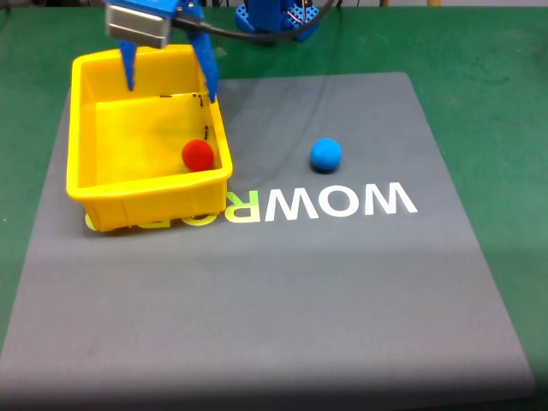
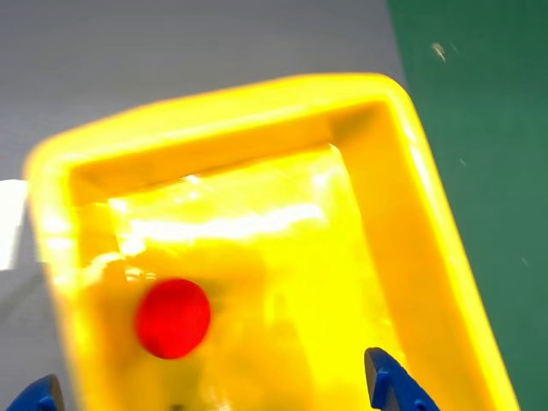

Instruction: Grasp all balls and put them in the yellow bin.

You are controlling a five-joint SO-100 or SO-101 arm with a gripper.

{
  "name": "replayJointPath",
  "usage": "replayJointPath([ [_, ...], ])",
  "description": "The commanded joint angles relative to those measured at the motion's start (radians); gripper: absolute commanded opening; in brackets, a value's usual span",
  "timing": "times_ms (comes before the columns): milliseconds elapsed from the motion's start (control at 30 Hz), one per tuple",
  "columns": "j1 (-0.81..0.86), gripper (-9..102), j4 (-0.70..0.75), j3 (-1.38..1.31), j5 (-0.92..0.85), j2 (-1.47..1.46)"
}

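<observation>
Yellow plastic forms the bin [image 1: 90, 184], which sits at the left of a grey mat [image 1: 282, 291] in the fixed view, its near wall overlapping the end of the "WOWROBO" lettering [image 1: 342, 202]. Inside the bin, the red ball [image 1: 198, 154] rests on the floor by the near right corner; the wrist view shows it low and left on the glossy yellow floor [image 2: 172, 318]. The blue ball [image 1: 325, 154] lies on the mat to the right of the bin, well apart from it and just above the lettering. The blue tool [image 1: 169, 84] hangs over the far side of the bin, released, its two fingers spread wide with nothing between them; in the wrist view the fingertips [image 2: 390, 385] show at the bottom edge. Green bench [image 1: 497, 128] surrounds the mat.
</observation>
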Motion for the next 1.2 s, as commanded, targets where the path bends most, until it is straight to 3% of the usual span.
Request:
replayJointPath([
  [0,-0.104,39,0.028,-0.064,0.035,0.104],
  [433,-0.44,38,0.086,0.115,0.123,0.186],
  [1167,-0.483,35,-0.015,0.147,0.123,-0.071],
])
